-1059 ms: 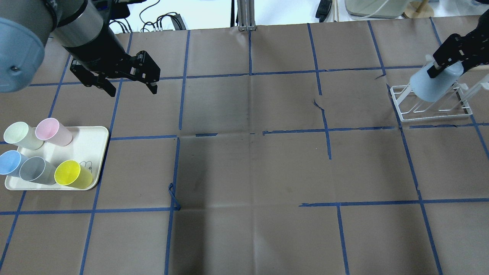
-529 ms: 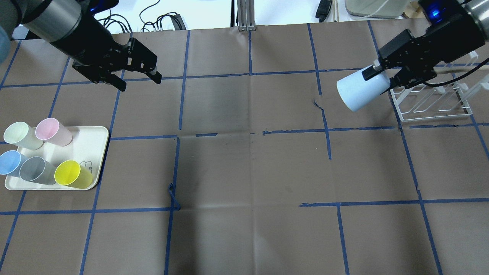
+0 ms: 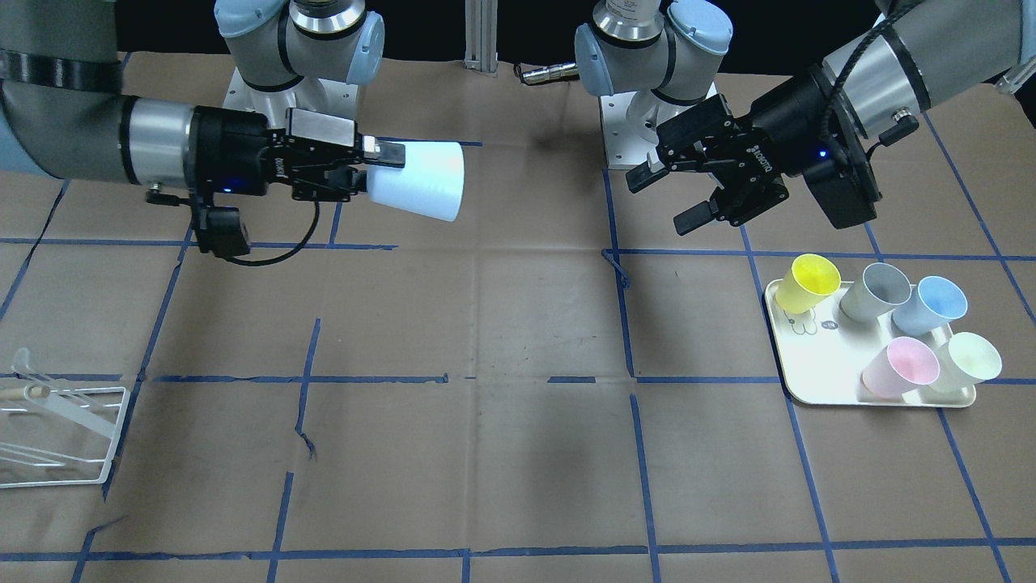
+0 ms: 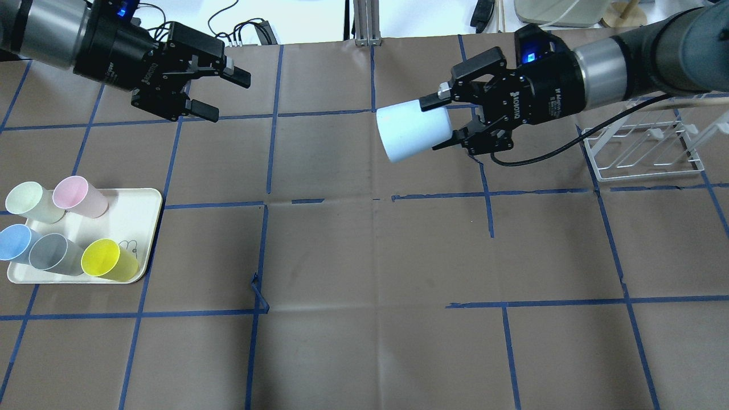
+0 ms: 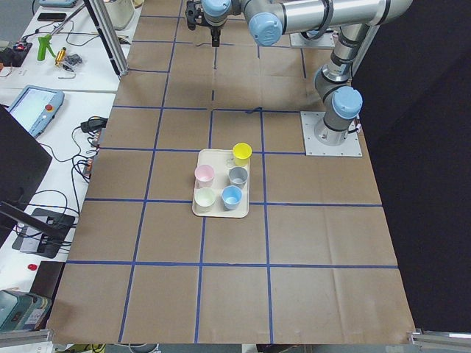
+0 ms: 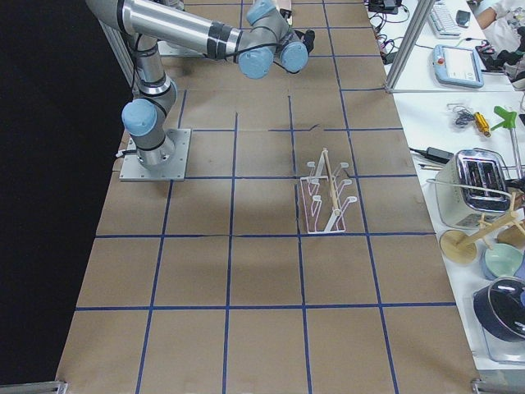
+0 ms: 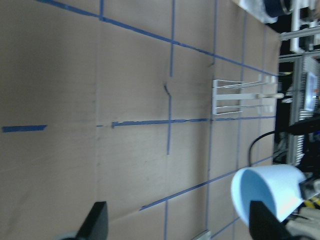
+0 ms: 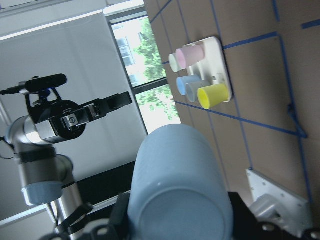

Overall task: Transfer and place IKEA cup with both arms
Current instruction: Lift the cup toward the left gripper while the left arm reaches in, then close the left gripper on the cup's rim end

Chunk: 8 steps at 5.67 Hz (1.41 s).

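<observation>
My right gripper (image 4: 447, 124) is shut on the pale light-blue IKEA cup (image 4: 410, 134) and holds it on its side in the air over the back middle of the table, mouth toward my left arm. The cup also shows in the front view (image 3: 421, 180), in the left wrist view (image 7: 267, 192) and, large, in the right wrist view (image 8: 180, 185). My left gripper (image 4: 225, 95) is open and empty at the back left, jaws facing the cup across a wide gap. It shows in the front view (image 3: 664, 201) too.
A cream tray (image 4: 134, 205) at the left holds several upright cups, among them a second blue cup (image 4: 14, 242), a grey one and a pink one. A white wire rack (image 4: 643, 156) stands at the right, behind my right gripper.
My right gripper has carried the cup from the rack leftward to the table's back middle. My left gripper has shifted slightly back and turned its open jaws toward the cup.
</observation>
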{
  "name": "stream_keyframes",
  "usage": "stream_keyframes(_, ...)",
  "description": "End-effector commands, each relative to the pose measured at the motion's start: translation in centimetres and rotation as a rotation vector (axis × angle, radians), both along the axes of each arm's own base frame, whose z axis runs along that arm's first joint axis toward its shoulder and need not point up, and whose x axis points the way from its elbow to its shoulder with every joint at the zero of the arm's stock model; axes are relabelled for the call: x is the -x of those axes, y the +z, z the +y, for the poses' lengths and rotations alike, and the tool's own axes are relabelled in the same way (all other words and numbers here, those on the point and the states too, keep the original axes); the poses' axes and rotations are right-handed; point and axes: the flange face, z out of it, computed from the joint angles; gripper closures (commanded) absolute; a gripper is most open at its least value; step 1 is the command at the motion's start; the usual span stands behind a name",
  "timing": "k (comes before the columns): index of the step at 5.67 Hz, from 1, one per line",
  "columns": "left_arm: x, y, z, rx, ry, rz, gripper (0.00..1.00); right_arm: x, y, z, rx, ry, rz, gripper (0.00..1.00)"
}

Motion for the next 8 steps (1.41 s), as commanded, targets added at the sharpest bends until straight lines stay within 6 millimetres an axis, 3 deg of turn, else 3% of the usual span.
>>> stream_keyframes(1,0.3,-1.7,-0.2,0.005,0.098,0.354,0.01,-6.7,-1.2,1.8,-0.02,-0.061,-0.16,0.5)
stream_keyframes(3,1.4,-2.9,2.0,-0.049,0.174,0.546,0.01,-8.3,-2.7,2.6,0.019,-0.115,-0.225,0.5)
stream_keyframes(7,2.4,-3.7,3.8,-0.152,0.164,0.499,0.01,-8.3,-2.6,2.3,0.028,-0.139,-0.242,0.5)
stream_keyframes(8,3.8,-3.9,4.7,-0.166,0.124,0.46,0.01,-8.3,-2.6,2.3,0.03,-0.139,-0.242,0.5)
